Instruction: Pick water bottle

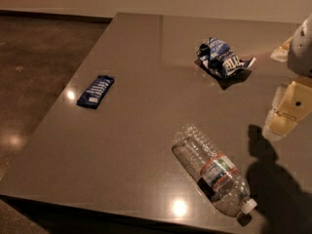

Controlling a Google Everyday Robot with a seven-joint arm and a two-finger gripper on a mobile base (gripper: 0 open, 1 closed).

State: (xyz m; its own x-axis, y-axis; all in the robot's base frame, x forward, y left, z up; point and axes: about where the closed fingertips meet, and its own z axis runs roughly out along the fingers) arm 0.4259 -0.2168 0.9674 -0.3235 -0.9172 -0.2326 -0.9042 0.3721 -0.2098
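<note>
The water bottle [212,169] lies on its side near the table's front edge, right of centre. It is clear ribbed plastic with a white label edged in orange-red. Its white cap points to the front right. My gripper [285,113] hangs above the table at the right edge of the camera view, to the right of the bottle and apart from it. It holds nothing that I can see. Its shadow falls on the table just right of the bottle.
A crumpled blue-and-white snack bag [222,57] lies at the back right of the grey table [141,126]. A flat dark-blue bar wrapper [96,91] lies at the left. The table's left and front edges drop to a brown floor [34,72].
</note>
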